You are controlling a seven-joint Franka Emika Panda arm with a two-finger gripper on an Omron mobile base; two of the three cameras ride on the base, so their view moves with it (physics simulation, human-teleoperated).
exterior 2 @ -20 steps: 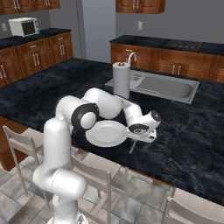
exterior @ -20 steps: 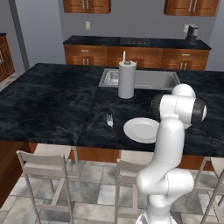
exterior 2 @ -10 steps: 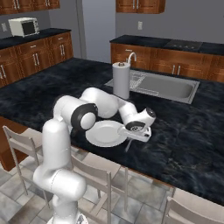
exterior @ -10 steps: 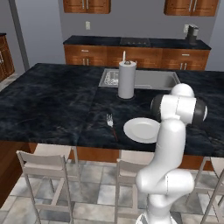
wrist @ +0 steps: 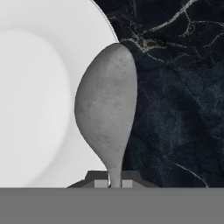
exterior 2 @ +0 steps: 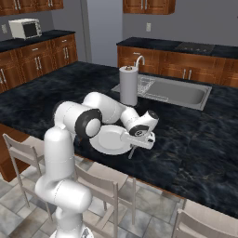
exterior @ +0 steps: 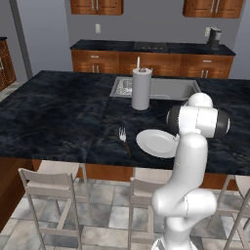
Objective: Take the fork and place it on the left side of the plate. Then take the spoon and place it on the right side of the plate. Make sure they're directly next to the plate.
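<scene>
The white plate (exterior: pixel 155 142) lies on the dark marble counter near its front edge. The fork (exterior: pixel 124 139), with silver tines and a dark handle, lies just left of the plate, tines pointing away. At the plate's right edge, my gripper (exterior 2: pixel 135 145) is shut on the silver spoon (exterior 2: pixel 131 152). In the hand view the spoon (wrist: pixel 107 111) has its neck pinched between my fingertips (wrist: pixel 101 183), and its bowl overlaps the rim of the plate (wrist: pixel 30 96). Whether the spoon touches the counter is unclear.
A paper towel roll (exterior: pixel 141 89) stands behind the plate, with a sink (exterior: pixel 161 89) beyond it. Stools (exterior: pixel 51 188) line the counter's front edge. Dark counter (exterior 2: pixel 195 139) stretches to the right of the plate.
My gripper has carried the spoon a little to the left, closer to the plate's right edge. The plate has been nudged a little to the left and tipped; the fork has stayed put.
</scene>
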